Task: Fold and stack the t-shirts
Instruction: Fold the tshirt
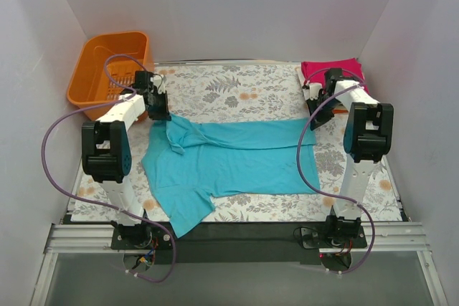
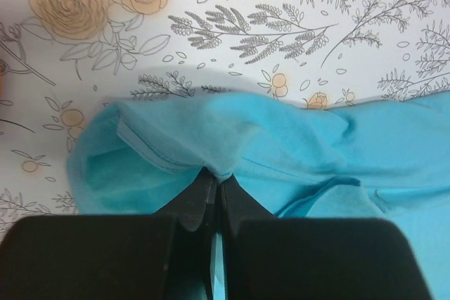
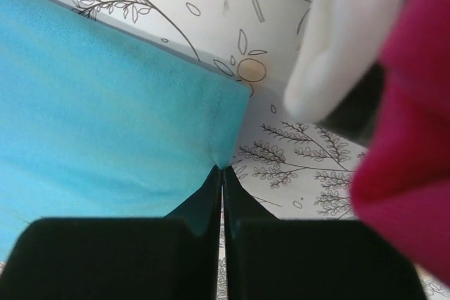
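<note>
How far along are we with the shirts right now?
Done: the magenta t-shirt lies folded at the far right corner. In hand: the left tool and right tool are each shut on the far edge of the teal t-shirt, which lies spread out on the table. Left: fold it and stack it with the magenta one.

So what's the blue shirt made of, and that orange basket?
The teal t-shirt looks like soft matte knit cloth: it wrinkles, drapes and has a stitched hem. The orange basket looks like stiff, smooth plastic, probably: moulded walls and a slotted floor.
</note>
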Controlling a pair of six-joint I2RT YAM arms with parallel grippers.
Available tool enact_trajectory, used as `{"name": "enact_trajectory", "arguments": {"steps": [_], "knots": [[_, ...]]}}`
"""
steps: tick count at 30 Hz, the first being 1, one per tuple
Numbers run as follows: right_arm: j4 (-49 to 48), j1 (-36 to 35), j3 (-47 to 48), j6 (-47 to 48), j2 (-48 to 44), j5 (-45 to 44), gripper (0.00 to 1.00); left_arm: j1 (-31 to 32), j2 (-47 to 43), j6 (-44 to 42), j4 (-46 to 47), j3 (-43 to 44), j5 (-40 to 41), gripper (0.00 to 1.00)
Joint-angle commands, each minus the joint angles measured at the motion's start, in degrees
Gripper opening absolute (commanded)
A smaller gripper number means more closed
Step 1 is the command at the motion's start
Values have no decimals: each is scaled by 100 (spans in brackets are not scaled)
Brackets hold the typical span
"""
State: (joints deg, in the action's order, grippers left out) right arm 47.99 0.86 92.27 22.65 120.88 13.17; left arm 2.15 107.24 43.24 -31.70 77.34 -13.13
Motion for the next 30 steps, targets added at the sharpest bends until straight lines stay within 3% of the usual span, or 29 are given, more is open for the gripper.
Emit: {"name": "enact_trajectory", "arguments": {"steps": [1, 13, 21, 23, 24, 26, 28, 30], "knots": [[18, 98, 256, 81, -222, 63, 1, -57, -186, -97, -46, 246, 126, 0], [106, 116, 915, 20, -65, 160, 1, -171, -89, -229, 278, 659, 416, 0], [97, 116, 1161, -24, 453, 256, 1, -189, 490, -413, 481, 966, 627, 0], [123, 98, 1284, -77, 568, 239, 1, -189, 657, -475, 429, 1054, 575, 24], [141, 98, 1328, -103, 655, 204, 6, -189, 675, -492, 385, 1116, 496, 34], [167, 98, 1373, -103, 648, 212, 26, -189, 588, -545, 367, 1134, 417, 51], [193, 90, 1364, -95, 499, 221, 37, -189, 378, -650, 323, 1073, 109, 52], [246, 89, 1277, -42, 245, 213, 38, -189, -18, -843, 314, 950, -75, 53]]}}
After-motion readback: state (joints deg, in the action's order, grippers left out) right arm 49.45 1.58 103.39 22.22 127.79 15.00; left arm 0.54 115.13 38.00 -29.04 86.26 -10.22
